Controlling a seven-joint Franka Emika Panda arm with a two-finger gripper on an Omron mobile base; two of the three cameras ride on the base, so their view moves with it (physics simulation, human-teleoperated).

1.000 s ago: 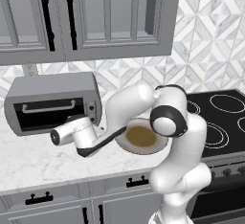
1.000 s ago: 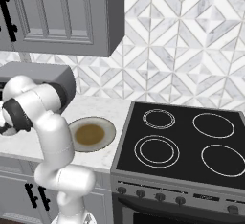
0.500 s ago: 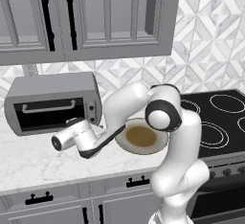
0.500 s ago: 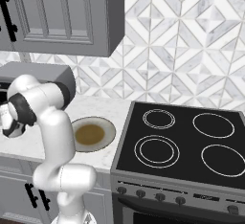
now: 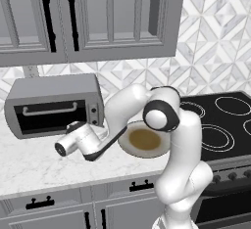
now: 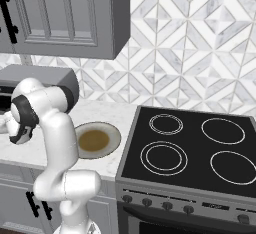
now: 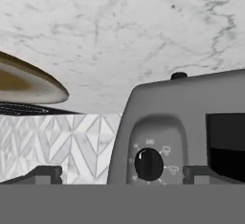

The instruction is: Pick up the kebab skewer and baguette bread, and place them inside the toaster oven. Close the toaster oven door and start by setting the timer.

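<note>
One boxy grey toaster oven (image 5: 54,103) | round plate (image 5: 144,140) | marble counter (image 5: 29,164)

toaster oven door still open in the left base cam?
No. The toaster oven door stands upright and shut against the front of the toaster oven, its bar handle across the top of the dark glass.

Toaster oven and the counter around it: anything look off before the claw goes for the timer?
Nothing stands out. The toaster oven sits square on the counter with its door shut. The plate beside it lies flat, and nothing is spilled. In the hand view the open claw faces a knob.
</note>
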